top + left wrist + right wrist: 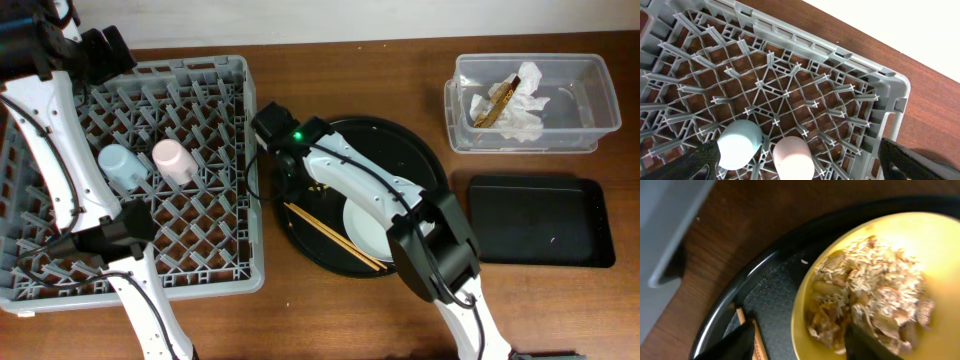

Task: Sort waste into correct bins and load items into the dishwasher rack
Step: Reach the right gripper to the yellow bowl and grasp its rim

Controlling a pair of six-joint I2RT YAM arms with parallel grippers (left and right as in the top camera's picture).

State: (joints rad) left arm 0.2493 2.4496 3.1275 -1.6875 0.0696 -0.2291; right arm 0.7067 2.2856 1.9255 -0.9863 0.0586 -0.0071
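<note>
Yellow bowl (920, 245), full of food scraps (875, 290), is sitting with its rim between your right fingers (727, 345), spread wide, gripping nothing. Your left fingers (902, 157) are hanging open, empty, above the blue cup (740, 145) and pink cup (792, 157) in the rack (890, 90). Napkin (525, 105) and wrapper (497, 100) are lying in the tub (600, 100); scraps, bowl, plate (365, 225) and chopsticks (330, 232) are waiting.

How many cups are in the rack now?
2. The light-blue cup and pink cup sit side by side in the dishwasher rack; the left arm may hide more.
</note>
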